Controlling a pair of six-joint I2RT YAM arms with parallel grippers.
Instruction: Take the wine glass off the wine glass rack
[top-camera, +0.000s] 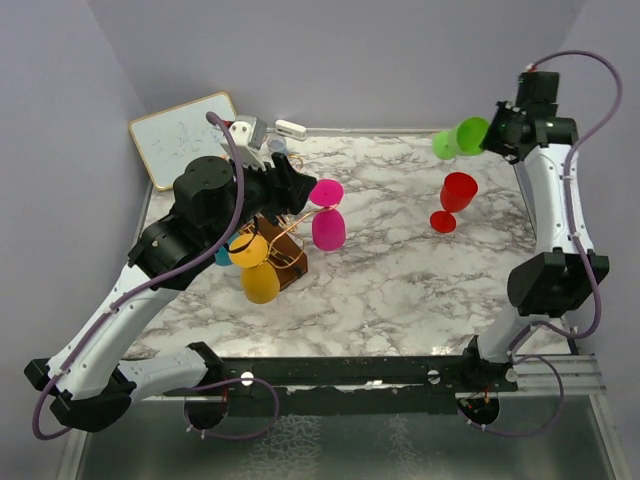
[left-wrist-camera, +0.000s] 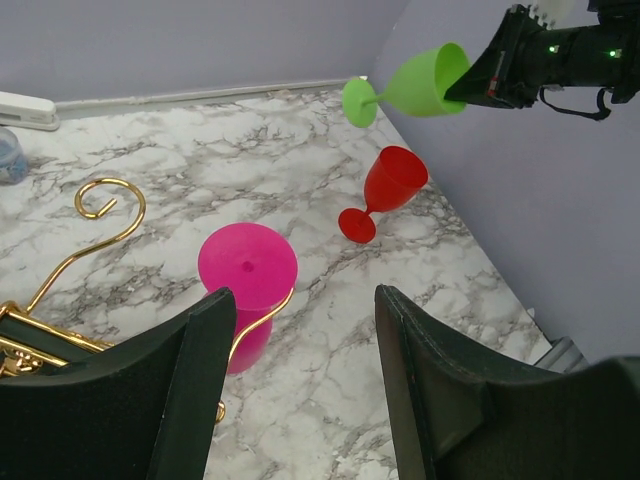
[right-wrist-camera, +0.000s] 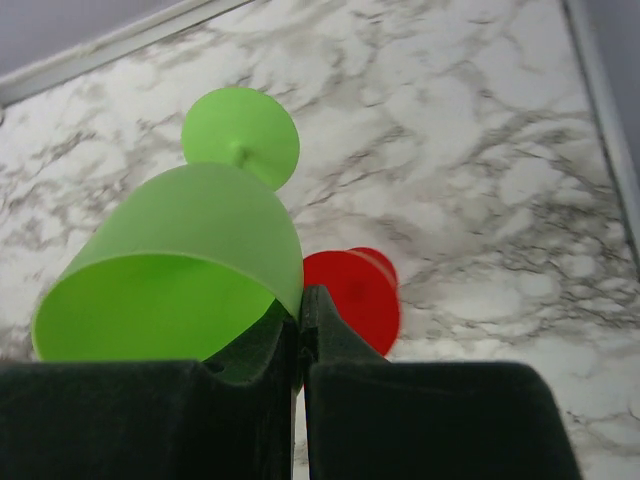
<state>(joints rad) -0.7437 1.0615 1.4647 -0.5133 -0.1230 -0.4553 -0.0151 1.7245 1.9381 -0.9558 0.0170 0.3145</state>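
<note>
Wine glass rack (top-camera: 288, 245) on marble table (top-camera: 400, 290), grey walls (top-camera: 350, 60); left tool (left-wrist-camera: 305, 370) released, right tool (right-wrist-camera: 300, 318) pinching green glass (right-wrist-camera: 180, 250).

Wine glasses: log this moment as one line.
right fingers: shut on green glass rim, aloft | left fingers: open, facing pink glass on rack | red glass: upright on table | yellow glass: on rack

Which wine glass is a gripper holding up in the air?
The green glass, pinched at its rim by the right gripper. The red glass stands on the table; the pink glass and yellow glass hang on the rack.
</note>
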